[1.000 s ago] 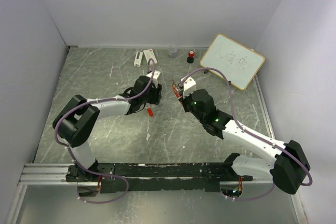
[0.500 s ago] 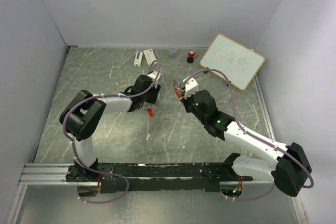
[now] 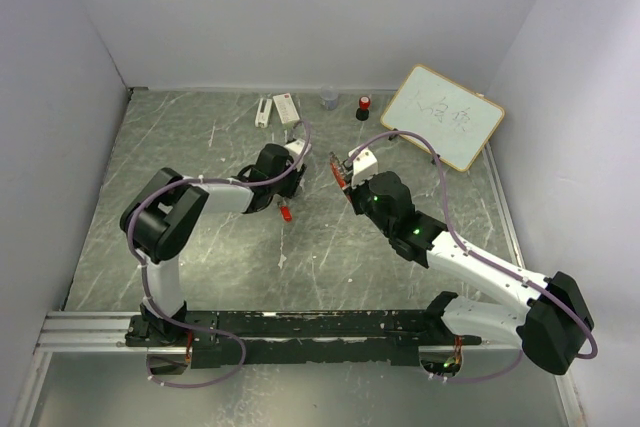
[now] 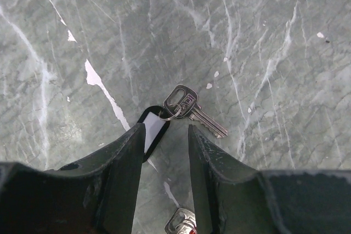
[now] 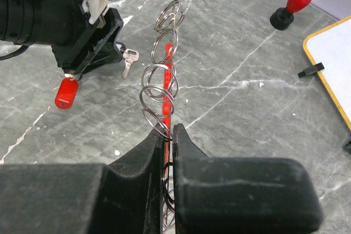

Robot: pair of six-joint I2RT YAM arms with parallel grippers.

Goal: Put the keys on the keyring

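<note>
Right fingers [image 5: 137, 160] tight on keyring [image 5: 167, 78]

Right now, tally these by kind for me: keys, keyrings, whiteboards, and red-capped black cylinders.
Keys: 2
Keyring: 1
Whiteboard: 1
Red-capped black cylinder: 1
Total: 5
</note>
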